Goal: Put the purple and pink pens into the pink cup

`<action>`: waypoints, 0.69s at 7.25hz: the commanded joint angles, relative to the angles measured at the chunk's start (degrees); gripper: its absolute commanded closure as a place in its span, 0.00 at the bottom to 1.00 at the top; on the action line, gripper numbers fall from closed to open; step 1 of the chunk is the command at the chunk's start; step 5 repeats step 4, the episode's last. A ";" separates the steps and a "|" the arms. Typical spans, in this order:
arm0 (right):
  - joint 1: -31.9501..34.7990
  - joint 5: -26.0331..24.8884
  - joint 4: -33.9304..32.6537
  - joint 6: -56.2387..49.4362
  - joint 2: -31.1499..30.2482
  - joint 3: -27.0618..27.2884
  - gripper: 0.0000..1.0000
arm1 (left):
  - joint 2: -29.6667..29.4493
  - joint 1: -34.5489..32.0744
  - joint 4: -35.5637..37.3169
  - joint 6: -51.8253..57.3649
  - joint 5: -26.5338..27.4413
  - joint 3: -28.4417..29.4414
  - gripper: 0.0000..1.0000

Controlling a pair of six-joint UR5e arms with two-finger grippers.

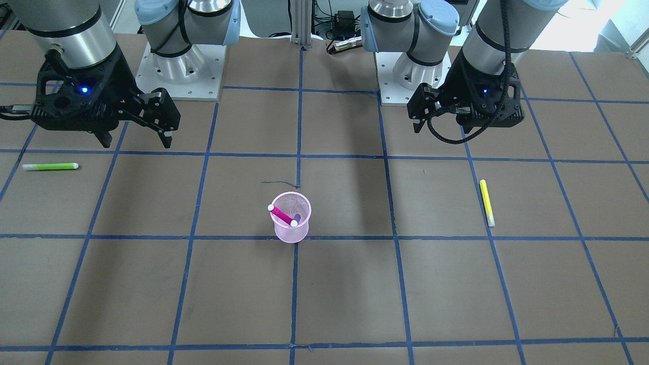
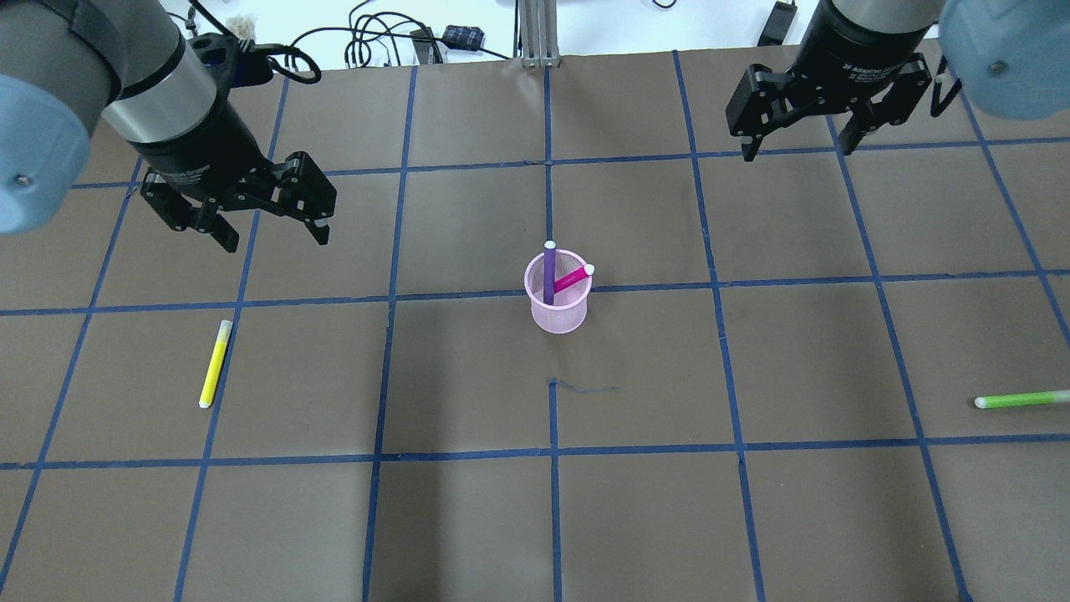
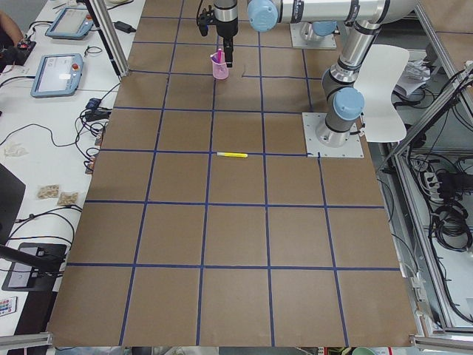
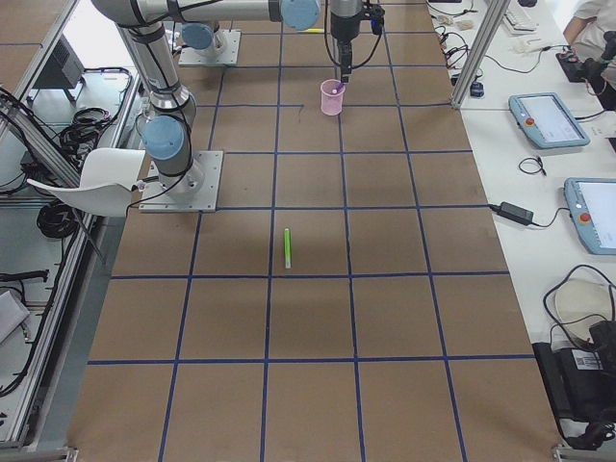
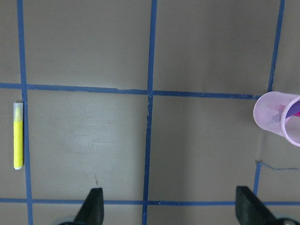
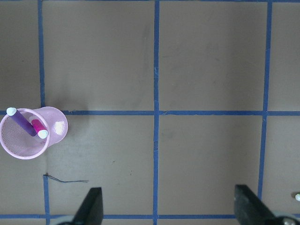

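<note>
The pink mesh cup [image 2: 558, 313] stands upright near the middle of the table. The purple pen [image 2: 549, 272] and the pink pen [image 2: 572, 278] both stand inside it, leaning on its rim. The cup also shows in the front view [image 1: 290, 228] and in the right wrist view [image 6: 33, 140], with both pens in it. My left gripper [image 2: 276, 238] is open and empty, raised above the table well to the cup's left. My right gripper [image 2: 796, 150] is open and empty, raised at the far right. The left wrist view shows the cup [image 5: 276, 115] at its right edge.
A yellow pen [image 2: 214, 364] lies on the table on the left, below my left gripper. A green pen [image 2: 1020, 400] lies at the right edge. Blue tape lines mark a grid on the brown table. Cables lie beyond the far edge.
</note>
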 commanded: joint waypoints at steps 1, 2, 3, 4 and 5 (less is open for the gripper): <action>0.00 0.03 -0.26 -0.08 0.00 -0.08 0.00 | 1.24 0.10 -1.81 0.34 1.39 -0.06 0.00; 0.00 0.20 -0.35 -0.60 0.00 0.00 0.00 | 1.33 0.01 -1.81 0.34 1.39 -0.14 0.00; 0.00 0.20 -0.35 -0.78 0.00 -0.08 0.00 | 1.33 0.09 -1.63 0.34 1.30 -0.14 0.00; 0.00 0.12 -0.35 -0.79 0.00 -0.09 0.00 | 1.33 0.10 -1.46 0.34 1.30 -0.14 0.00; 0.00 0.12 -0.35 -0.79 0.00 -0.09 0.00 | 1.33 0.10 -1.46 0.34 1.30 -0.14 0.00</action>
